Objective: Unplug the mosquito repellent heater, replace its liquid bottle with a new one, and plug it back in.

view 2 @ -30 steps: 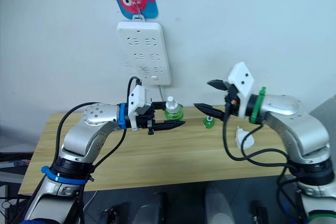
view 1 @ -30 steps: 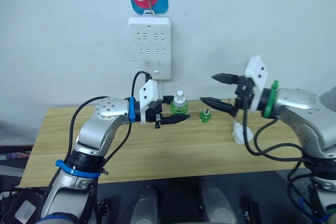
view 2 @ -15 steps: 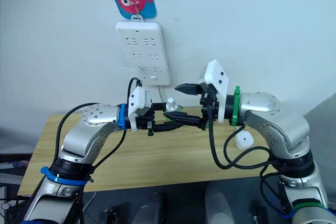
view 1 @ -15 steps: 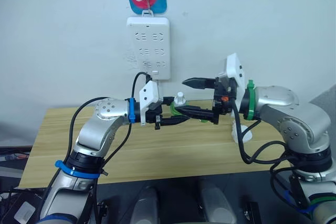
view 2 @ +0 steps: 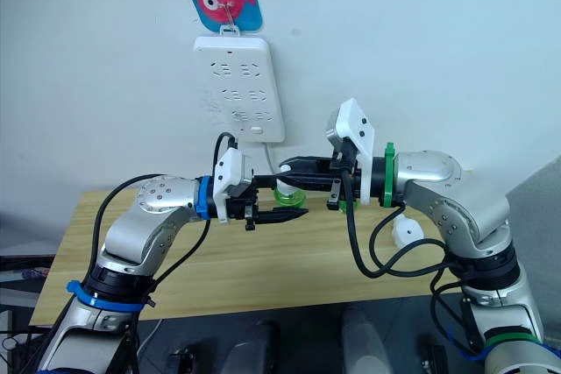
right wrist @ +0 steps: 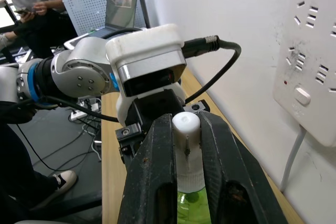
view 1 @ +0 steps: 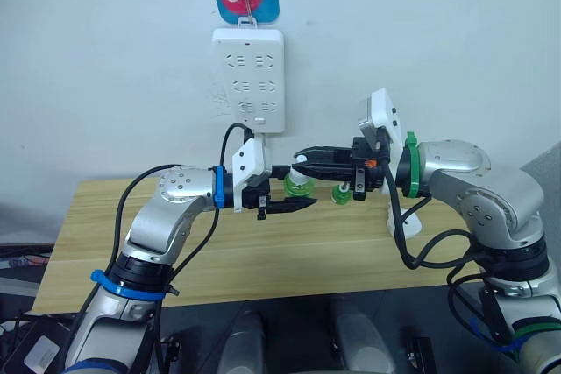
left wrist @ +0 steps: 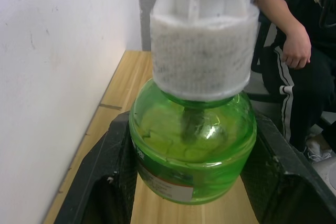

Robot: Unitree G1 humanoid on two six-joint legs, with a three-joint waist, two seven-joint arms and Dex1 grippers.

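Green glass-clear liquid bottle (left wrist: pixel 192 153), round-bellied, sits clamped in my left pincer (view 1: pixel 292 195); my right pincer (view 1: pixel 302 160) pinches its white cap (right wrist: pixel 186 124). White heater (view 1: pixel 404 221) lies by the worktop's (view 1: pixel 263 251) right edge.

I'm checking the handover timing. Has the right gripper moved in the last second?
Yes. The right gripper has swung toward the robot's left, from well right of the wall power strip to just below it, closing on the white cap of the green bottle.
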